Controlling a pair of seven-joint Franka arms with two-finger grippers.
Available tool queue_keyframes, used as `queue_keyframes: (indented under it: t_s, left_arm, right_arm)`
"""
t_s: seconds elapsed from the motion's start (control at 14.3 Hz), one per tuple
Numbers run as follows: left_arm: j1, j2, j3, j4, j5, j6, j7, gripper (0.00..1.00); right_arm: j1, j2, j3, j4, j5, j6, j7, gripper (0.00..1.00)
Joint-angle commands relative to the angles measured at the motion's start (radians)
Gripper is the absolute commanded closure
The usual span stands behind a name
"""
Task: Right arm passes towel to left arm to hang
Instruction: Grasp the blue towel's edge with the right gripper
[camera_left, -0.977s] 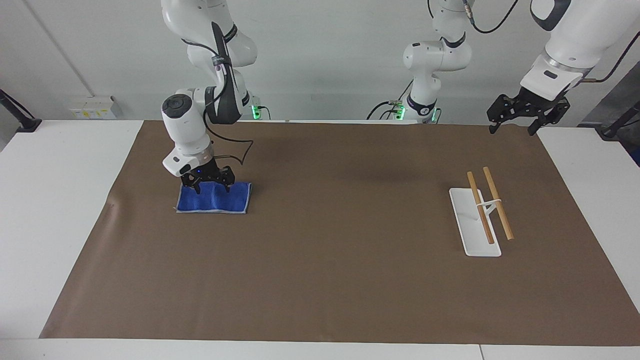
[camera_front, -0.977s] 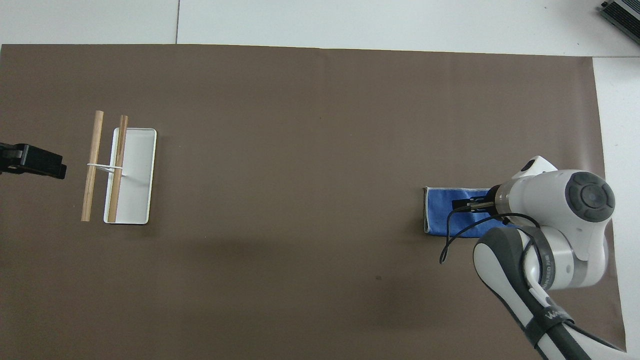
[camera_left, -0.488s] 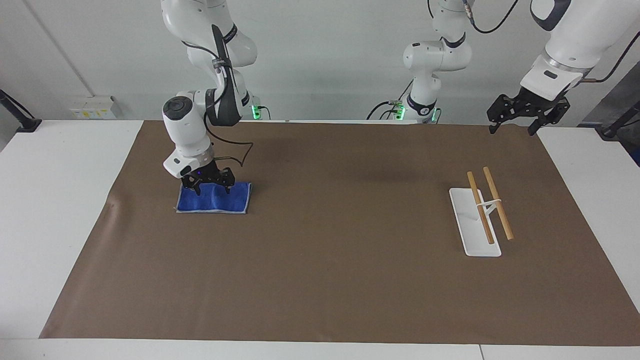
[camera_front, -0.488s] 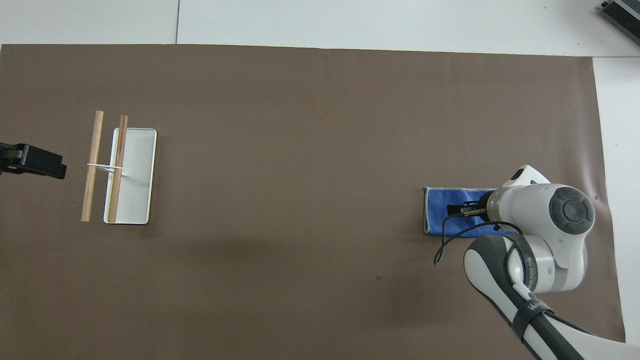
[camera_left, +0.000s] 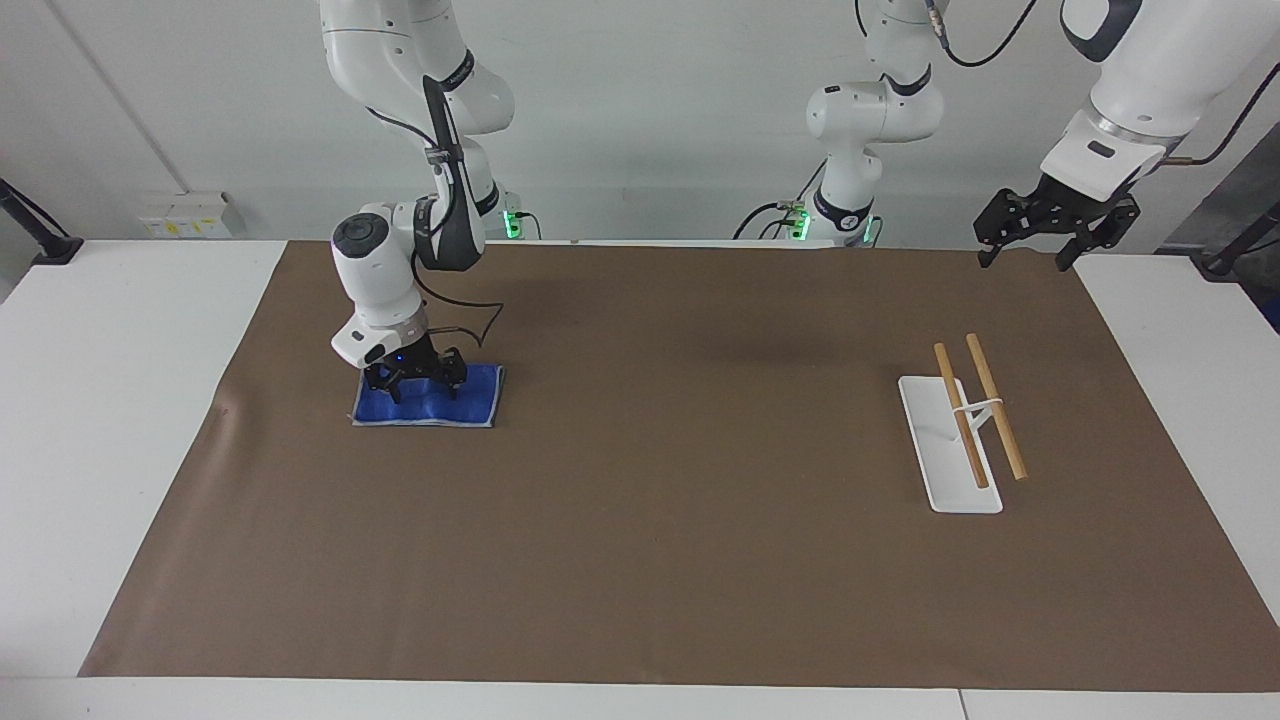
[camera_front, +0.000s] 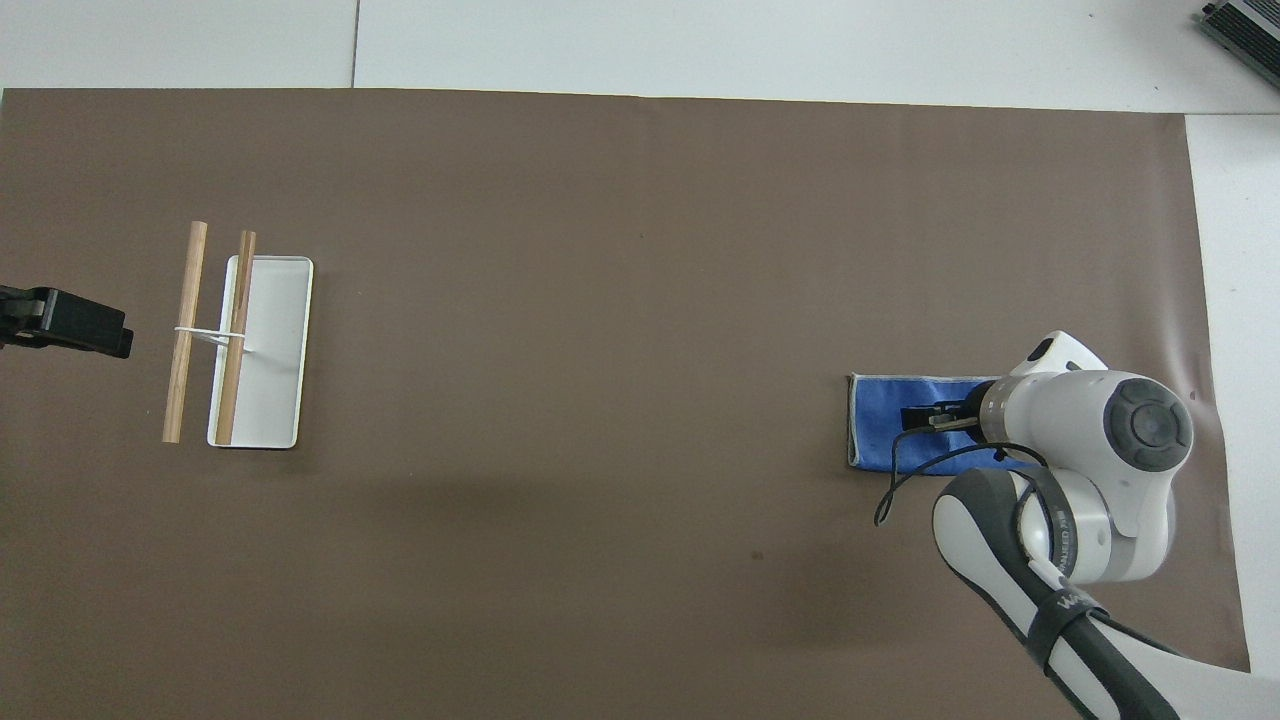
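Note:
The blue towel (camera_left: 472, 402) lies flat on the brown mat at the right arm's end of the table; it also shows in the overhead view (camera_front: 878, 420). My right gripper (camera_left: 415, 380) is down on the middle of the towel, fingers spread with their tips in the cloth. In the overhead view (camera_front: 925, 418) the wrist hides most of it. My left gripper (camera_left: 1035, 238) waits open in the air over the mat's corner at the left arm's end; its tip shows in the overhead view (camera_front: 70, 325).
A white rack (camera_left: 950, 470) with two wooden rods (camera_left: 995, 420) stands at the left arm's end of the mat, also in the overhead view (camera_front: 275, 350). White arm bases with green lights stand at the table's edge nearest the robots.
My right gripper has sunk a little lower onto the towel and its wrist has turned more upright. The cloth still lies flat under it. The left arm has not moved.

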Motion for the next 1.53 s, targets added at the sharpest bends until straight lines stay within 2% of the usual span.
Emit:
queue_keyframes:
  t_s: [0.0,0.28,0.63,0.77,0.98,1.12,1.47]
  left_arm:
    - [0.003,-0.025,-0.005,-0.024,0.019,-0.008,-0.009,0.00]
    - [0.003,-0.025,-0.005,-0.026,0.019,-0.006,-0.009,0.00]
    - [0.003,-0.025,-0.005,-0.026,0.019,-0.006,-0.009,0.00]
    - [0.003,-0.025,-0.005,-0.026,0.019,-0.008,-0.009,0.00]
    - [0.003,-0.025,-0.005,-0.024,0.019,-0.006,-0.009,0.00]
    - [0.003,-0.025,-0.005,-0.026,0.019,-0.008,-0.009,0.00]
    - [0.003,-0.025,-0.005,-0.026,0.019,-0.008,-0.007,0.00]
  right_arm:
    - [-0.006,-0.011,0.007,-0.021,0.020,0.013,-0.027,0.00]
    - [-0.003,-0.011,0.007,-0.021,0.018,0.013,-0.030,0.00]
    - [0.001,-0.009,0.009,-0.018,0.018,0.012,-0.018,0.99]
    - [0.004,-0.003,0.009,0.010,0.018,-0.017,-0.022,1.00]
    - [0.041,-0.005,0.015,0.117,0.018,-0.180,-0.027,1.00]
    - [0.044,-0.015,0.016,0.169,0.024,-0.234,-0.039,1.00]
    - [0.046,-0.035,0.058,0.259,0.231,-0.298,-0.073,1.00]
